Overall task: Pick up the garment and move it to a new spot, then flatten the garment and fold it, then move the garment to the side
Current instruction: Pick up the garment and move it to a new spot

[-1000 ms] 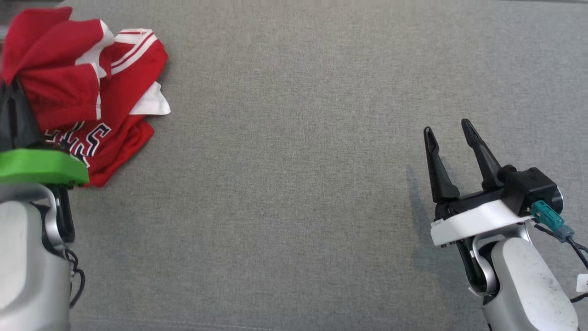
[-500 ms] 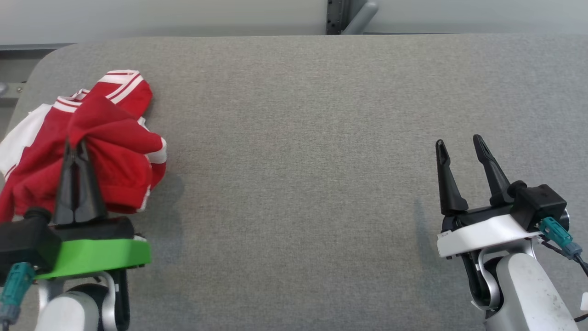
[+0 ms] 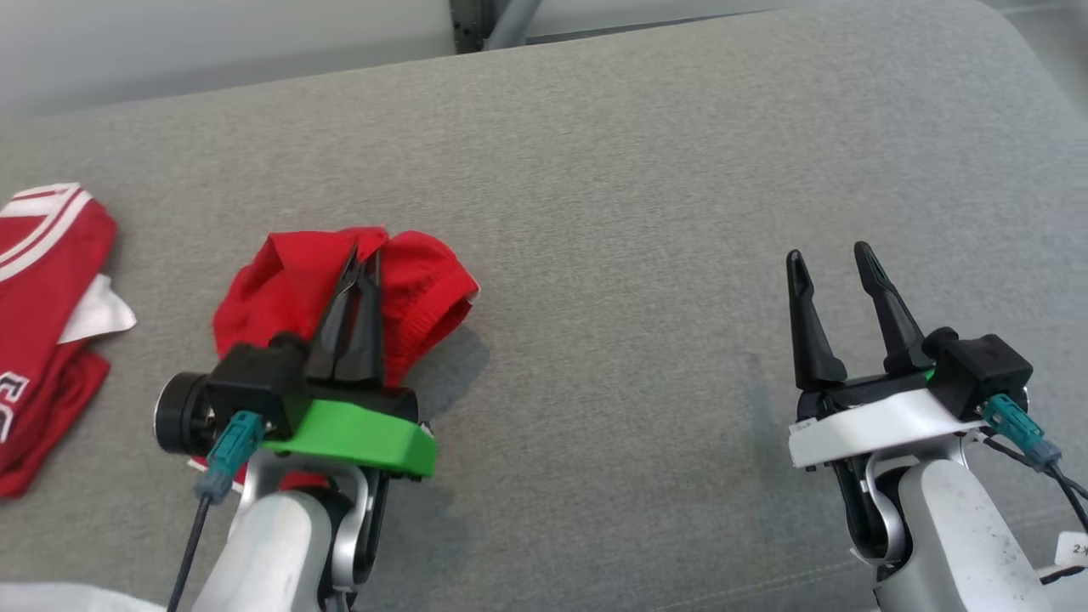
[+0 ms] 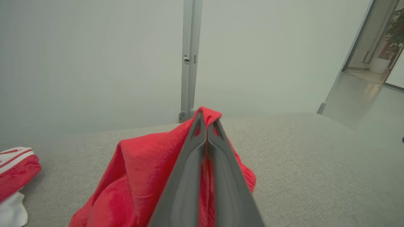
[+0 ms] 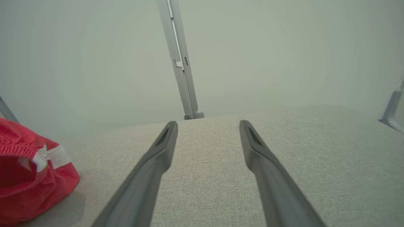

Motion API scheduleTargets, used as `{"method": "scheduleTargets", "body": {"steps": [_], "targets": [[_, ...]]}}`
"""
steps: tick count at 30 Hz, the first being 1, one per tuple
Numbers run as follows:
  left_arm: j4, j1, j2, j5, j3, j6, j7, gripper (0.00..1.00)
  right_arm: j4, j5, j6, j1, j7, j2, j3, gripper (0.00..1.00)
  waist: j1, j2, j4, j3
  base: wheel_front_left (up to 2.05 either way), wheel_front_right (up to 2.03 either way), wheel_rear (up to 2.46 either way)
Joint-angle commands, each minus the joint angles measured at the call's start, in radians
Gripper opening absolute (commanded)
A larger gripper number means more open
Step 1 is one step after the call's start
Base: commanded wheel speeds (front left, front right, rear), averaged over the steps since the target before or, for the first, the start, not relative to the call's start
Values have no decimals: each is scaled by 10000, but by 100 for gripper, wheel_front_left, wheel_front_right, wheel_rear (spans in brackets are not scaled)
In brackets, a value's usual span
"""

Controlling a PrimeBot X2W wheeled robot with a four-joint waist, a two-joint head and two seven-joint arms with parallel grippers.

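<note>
Left end effector point(image 3: 364, 255) is clamped shut on a pinch of the red garment point(image 3: 272, 293), which is bunched around the fingers, left of centre over the grey worktop point(image 3: 612, 212). Rightward, well apart, the right end effector point(image 3: 829, 252) is seen open and empty. A jersey point(image 3: 42, 255) lies further left.

Garment point(image 3: 280, 293) left of right hand point(image 3: 829, 252)
</note>
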Motion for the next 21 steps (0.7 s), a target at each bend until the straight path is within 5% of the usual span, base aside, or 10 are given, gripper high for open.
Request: {"method": "scheduleTargets", "body": {"steps": [1,9,18,19,20,21], "targets": [[205,-360,-52,-6,-52,-102,-12,0,45,78,-3,-148,-42,22,5,100,0,-1,-1304,635,0,0,0],[1434,-1990,-592,79,-996,-853,40,0,45,417,-3,-264,-66,109,-167,100,0,-1,-2700,1339,0,0,0],[3091,-2864,-845,-193,-1414,-1142,157,0,-62,977,-3,-387,-59,127,-53,100,0,-1,-3136,1927,0,0,0],[3514,-2939,-876,-246,-1463,-1172,107,6,-46,1019,-3,-385,-57,123,-53,100,0,-1,-3056,1984,0,0,0],[3709,-2944,-892,-283,-1493,-1154,129,38,-29,1027,-3,-392,-58,121,-63,100,0,-1,-2987,1991,0,0,0],[3856,-2961,-914,-325,-1524,-1176,90,100,-10,1009,-3,-407,-58,121,-73,100,0,-1,-2908,1978,0,0,0]]}}
